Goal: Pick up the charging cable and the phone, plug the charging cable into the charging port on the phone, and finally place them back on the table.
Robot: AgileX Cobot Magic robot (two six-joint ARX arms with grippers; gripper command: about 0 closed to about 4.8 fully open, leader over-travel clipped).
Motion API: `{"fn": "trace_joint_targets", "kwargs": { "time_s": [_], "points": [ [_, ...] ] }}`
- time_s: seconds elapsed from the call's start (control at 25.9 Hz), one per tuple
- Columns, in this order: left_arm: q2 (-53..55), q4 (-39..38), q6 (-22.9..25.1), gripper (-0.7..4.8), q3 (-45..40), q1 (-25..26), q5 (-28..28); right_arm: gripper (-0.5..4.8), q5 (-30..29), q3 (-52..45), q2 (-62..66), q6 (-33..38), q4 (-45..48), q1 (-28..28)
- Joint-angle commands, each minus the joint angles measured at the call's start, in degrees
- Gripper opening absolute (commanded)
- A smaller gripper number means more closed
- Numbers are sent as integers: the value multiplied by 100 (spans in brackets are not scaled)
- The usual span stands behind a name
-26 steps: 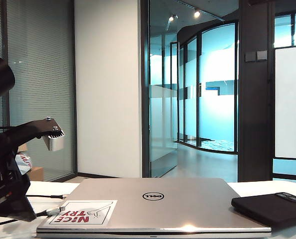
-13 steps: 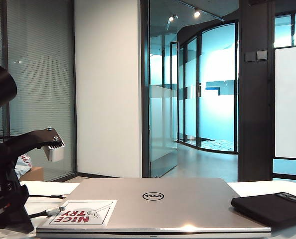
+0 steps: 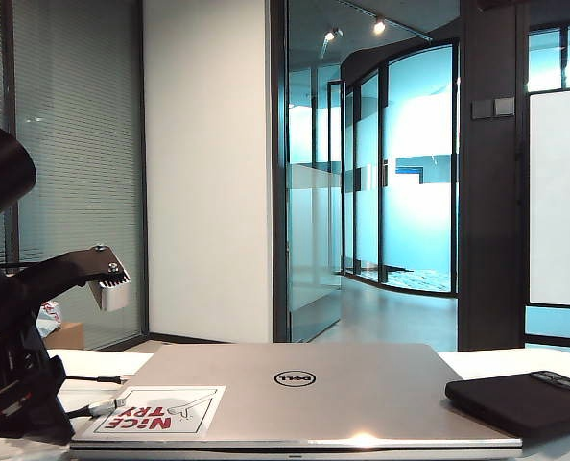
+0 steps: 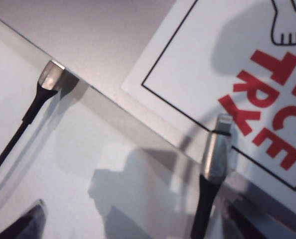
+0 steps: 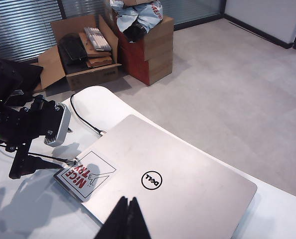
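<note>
Over cable plug [image 4: 217,149]: L hand [image 5: 19,167] wide; R hand [image 5: 128,219] closed.

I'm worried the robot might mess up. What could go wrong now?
1. Two black cords lie close together: the charging cable, its silvery plug resting on the laptop's sticker, and another cord at the laptop's edge. The open left pincer, above them, might grab the wrong one.
2. The plug sits partly off the laptop's edge, so a nudge could knock it away.
3. The phone lies far away; the shut right pincer hovers over the laptop.
</note>
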Motion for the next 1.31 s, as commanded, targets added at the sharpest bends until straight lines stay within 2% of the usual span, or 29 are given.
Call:
{"fn": "trace_joint_targets", "kwargs": {
  "time_s": [0.04, 0.31, 0.35, 0.39, 0.43, 0.46, 0.5, 0.54, 0.58, 0.73, 1.08, 1.16, 1.2, 1.31],
  "points": [
    [55, 127, 20, 479, 13, -11, 31, -2, 11, 31, -7, -17, 101, 7],
    [271, 306, 17, 479, 13, -42, 28, -2, 11, 31, -7, -15, 101, 7],
    [269, 308, 15, 463, 13, -46, 26, -2, 11, 31, -7, -15, 101, 7],
    [269, 310, 0, 422, 13, -66, 26, -2, 11, 31, -7, -15, 101, 7],
    [269, 310, -17, 357, 13, -98, 28, -2, 11, 31, -7, -15, 101, 7],
    [269, 310, -24, 228, 13, -140, 28, -2, 11, 31, -7, -15, 101, 7],
    [269, 328, -28, 142, 13, -179, 28, -2, 11, 31, -7, -15, 101, 7],
    [267, 352, -28, 9, 13, -254, 28, -2, 11, 31, -7, -15, 101, 7],
    [262, 374, -24, -5, 15, -297, 31, -2, 11, 31, -7, -15, 103, 7],
    [221, 647, -26, -6, 17, -448, 55, -2, 11, 31, -7, -15, 101, 7],
    [-748, 273, -238, -6, 17, -490, 55, -2, 11, 31, -2, -15, 107, 9],
    [-1106, 225, -560, -6, 17, -494, 52, -2, 11, 31, -2, -15, 103, 7],
    [-1471, 212, -1025, -6, 17, -498, 52, -2, 13, 31, 0, -13, 105, 7],
    [-1969, 223, -1709, -6, 17, -501, 55, -2, 13, 31, 4, -11, 107, 7]
  ]
}}
